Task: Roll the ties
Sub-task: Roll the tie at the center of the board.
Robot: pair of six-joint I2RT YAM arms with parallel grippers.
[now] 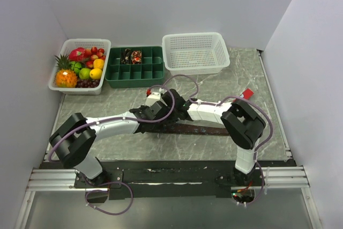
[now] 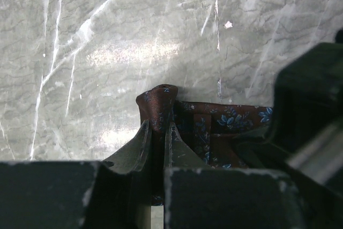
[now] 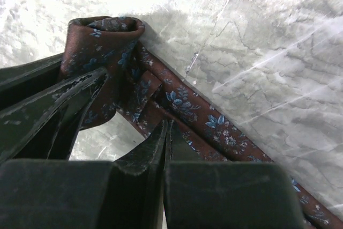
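A dark maroon tie (image 1: 198, 128) with small blue flowers lies stretched along the marble table, left to right, under both arms. My left gripper (image 2: 159, 124) is shut on a raised fold at the tie's left end (image 2: 156, 100). In the right wrist view that fold (image 3: 104, 30) curls over the left gripper's fingers (image 3: 64, 97). My right gripper (image 3: 168, 123) is shut, its tips resting against the tie (image 3: 214, 124) just beside the fold, with nothing visible between its fingers. Two rolled ties (image 1: 132, 56) sit in a green divided tray (image 1: 150, 73).
A white basket of fruit (image 1: 59, 84) stands at the back left and an empty white mesh basket (image 1: 195, 67) at the back right. A small red bar (image 1: 247, 93) lies on the table to the right. White walls close in both sides.
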